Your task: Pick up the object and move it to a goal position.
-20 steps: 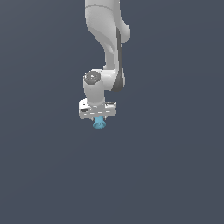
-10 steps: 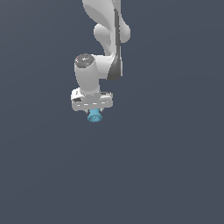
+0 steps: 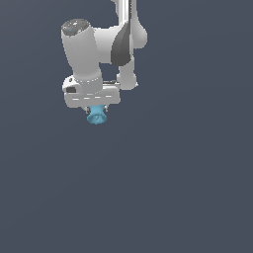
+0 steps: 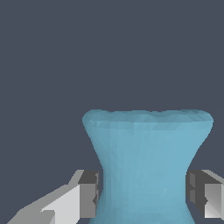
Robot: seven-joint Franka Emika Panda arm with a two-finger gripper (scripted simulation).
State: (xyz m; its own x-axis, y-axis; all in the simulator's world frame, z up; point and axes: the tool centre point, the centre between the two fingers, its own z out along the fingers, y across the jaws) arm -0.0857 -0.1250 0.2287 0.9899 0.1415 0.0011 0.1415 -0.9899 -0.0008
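Object (image 4: pixel 146 162) clamped between tool (image 3: pixel 96 111) fingers (image 4: pixel 87 194), flared end outward.

My arm (image 3: pixel 86 47) looks like smooth white plastic with a soft sheen, with a matt black panel at the joint (image 3: pixel 121 47). My gripper (image 4: pixel 144 192) has white hard-looking shells, and my fingertips (image 4: pixel 89 194) carry dark grey matt pads with flat, faceted faces. The object (image 4: pixel 146 157) is light blue, matt, plastic-like, with a smooth surface showing faint facet lines near the flared rim. The backdrop (image 3: pixel 188 173) is flat dark grey-blue, with no texture or gloss.
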